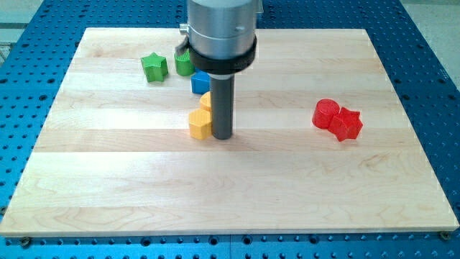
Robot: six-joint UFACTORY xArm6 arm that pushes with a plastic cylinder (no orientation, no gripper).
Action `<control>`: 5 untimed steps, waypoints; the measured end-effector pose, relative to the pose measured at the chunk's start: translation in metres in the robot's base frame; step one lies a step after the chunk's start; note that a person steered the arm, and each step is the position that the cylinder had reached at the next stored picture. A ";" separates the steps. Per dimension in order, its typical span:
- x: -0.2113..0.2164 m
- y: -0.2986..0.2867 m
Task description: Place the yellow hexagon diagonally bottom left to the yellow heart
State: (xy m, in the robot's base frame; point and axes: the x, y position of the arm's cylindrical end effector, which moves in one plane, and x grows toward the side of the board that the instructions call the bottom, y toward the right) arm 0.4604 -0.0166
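Note:
The yellow hexagon lies near the middle of the wooden board. My tip stands right against its right side. A second yellow block, the yellow heart, sits just above the hexagon, touching it, and is partly hidden behind the rod. The rod is dark and upright, hanging from the grey arm end at the view's top.
A blue block lies above the heart. A green star and another green block, partly hidden by the arm, lie at the upper left. A red round block and a red star touch at the right.

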 end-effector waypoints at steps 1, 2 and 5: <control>-0.005 -0.006; -0.004 0.001; -0.013 -0.057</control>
